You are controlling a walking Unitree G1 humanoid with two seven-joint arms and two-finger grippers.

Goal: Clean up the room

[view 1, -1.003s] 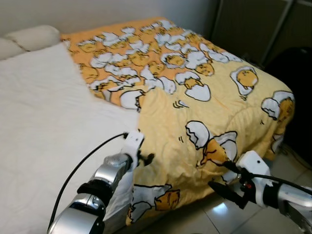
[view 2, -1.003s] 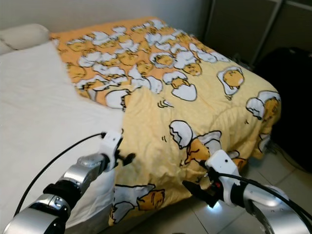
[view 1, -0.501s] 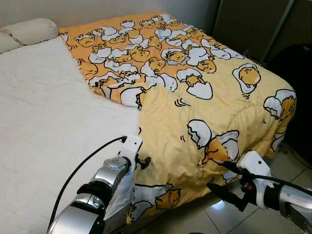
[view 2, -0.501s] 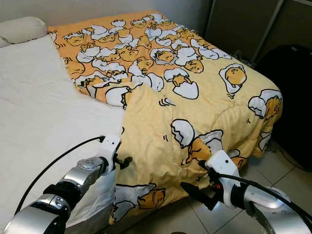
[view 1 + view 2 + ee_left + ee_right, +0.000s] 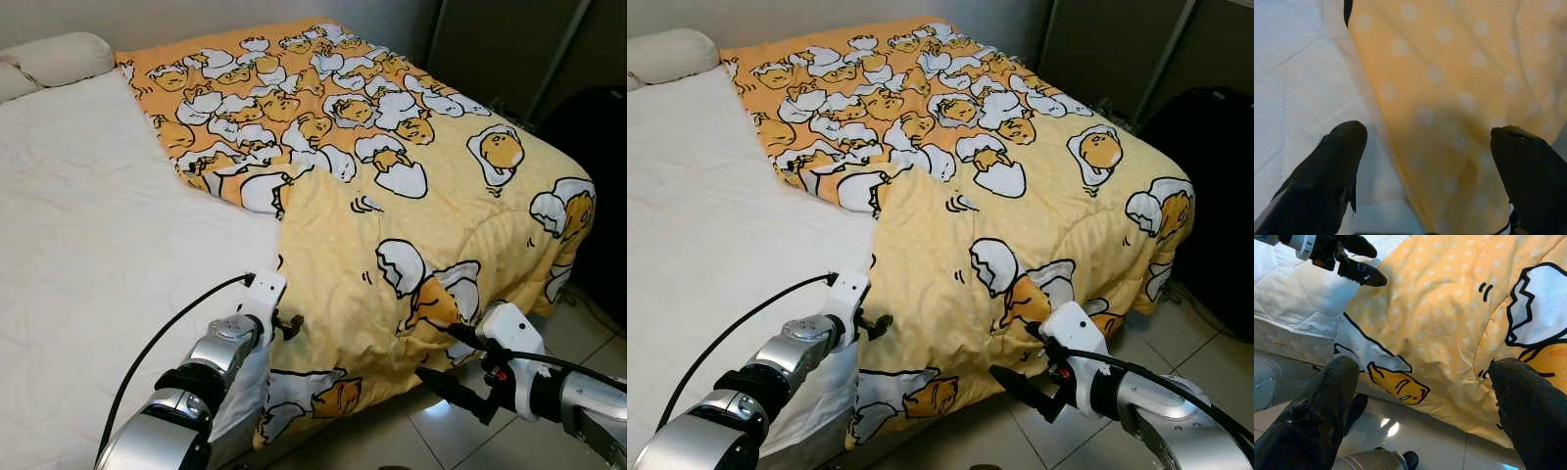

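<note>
Shown from the head camera, a bed [image 5: 88, 255] with a white quilted mattress cover carries a yellow egg-print duvet [image 5: 411, 206] that is bunched toward 3 o'clock, leaving the half toward 9 o'clock bare. The duvet's folded-back edge runs from about 11 o'clock down toward 6 o'clock, where it drapes over the bed's near side and hangs toward the tiled floor [image 5: 460, 436]. A pillow [image 5: 59, 59] lies at 10 o'clock, well apart from both arms.

The left gripper [image 5: 284, 323] sits just beside this hanging edge, at about 7 o'clock in the head view. Its wrist view shows the jaws spread wide, with the polka-dot underside of the duvet lying between the two fingertips [image 5: 1342, 147] and the white cover on one side. Whether cloth touches either fingertip cannot be settled there, since that picture is soft.

The right gripper [image 5: 1024, 377] hovers low at 5 o'clock, near the duvet's hanging border and above the floor. Its jaws are likewise spread, holding nothing.

The deciding relation is that the duvet edge runs lengthwise between the left jaws, so the left arm is judged the nearer for a pinch. The right wrist view adds what the left cannot: the left gripper seen from outside, and the draped hem below it.
</note>
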